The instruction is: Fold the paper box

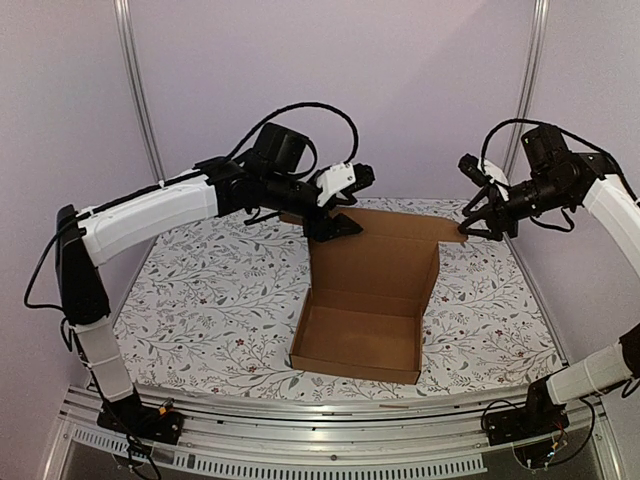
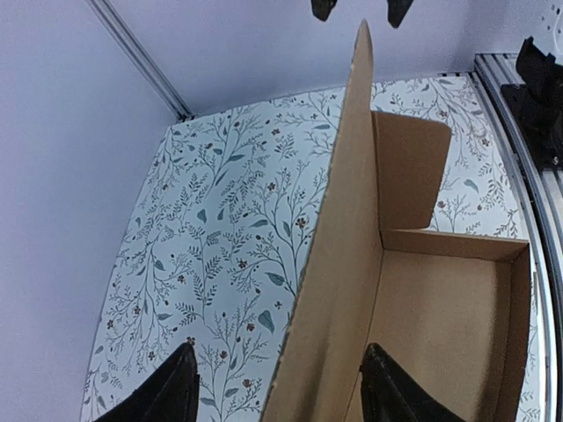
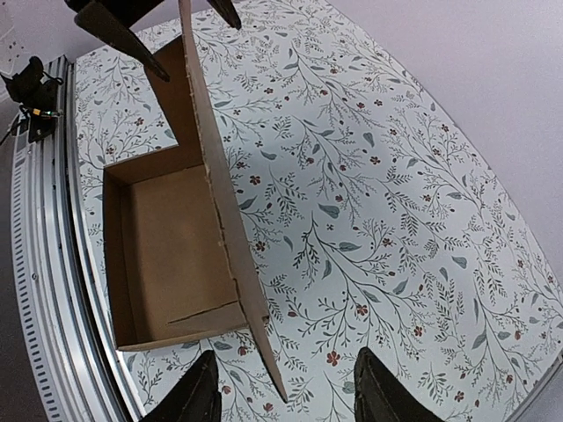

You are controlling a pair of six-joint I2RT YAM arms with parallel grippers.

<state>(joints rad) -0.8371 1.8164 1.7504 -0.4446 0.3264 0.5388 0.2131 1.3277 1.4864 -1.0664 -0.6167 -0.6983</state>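
Note:
The paper box (image 1: 357, 345) of plain brown cardboard stands near the table's front. Its shallow tray is formed and its lid panel (image 1: 375, 258) stands upright at the back. A side flap (image 2: 409, 167) hangs off that panel. My left gripper (image 1: 336, 228) is at the panel's top left corner, open, with the cardboard edge (image 2: 330, 290) running between its fingers (image 2: 176, 391). My right gripper (image 1: 468, 226) is at the top right corner, open too. The panel's pointed corner (image 3: 277, 374) lies between its fingertips (image 3: 201, 397) without either one pressing it.
The table carries a floral cloth (image 1: 215, 290). A metal rail (image 1: 330, 415) with both arm bases runs along the near edge. Upright frame posts (image 1: 140, 90) and pale walls enclose the back and sides.

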